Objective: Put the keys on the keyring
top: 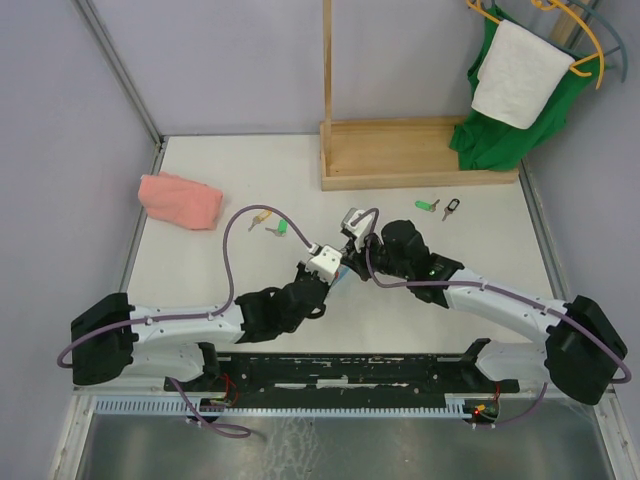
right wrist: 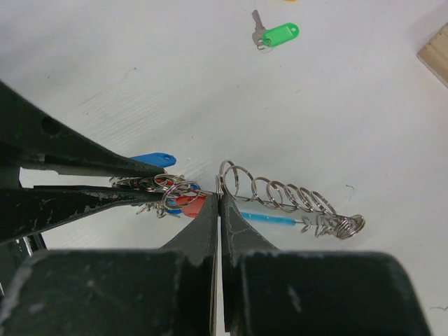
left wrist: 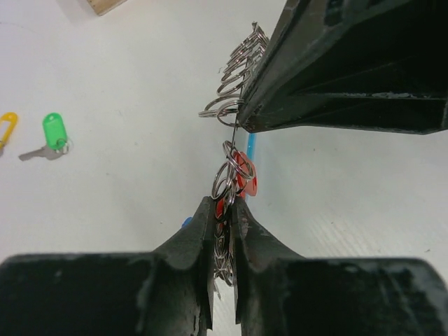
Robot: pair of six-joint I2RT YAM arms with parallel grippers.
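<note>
1. Silvery rings of the keyring (right wrist: 280, 194) are stretching between both grippers at the middle of the white table (top: 180, 270).
2. Starting to open around a bunch of those rings, the left gripper (left wrist: 224, 210) has them between its fingers.
3. Pressing its fingers together, the right gripper (right wrist: 218, 201) is clamping the keyring's thin wire.
4. Lying loose left of the grippers are a green key (top: 281, 229) and a yellow key (top: 260, 216); a second green key (top: 427, 206) and a black key (top: 453, 208) are lying near the wooden stand (top: 400, 160).
</note>
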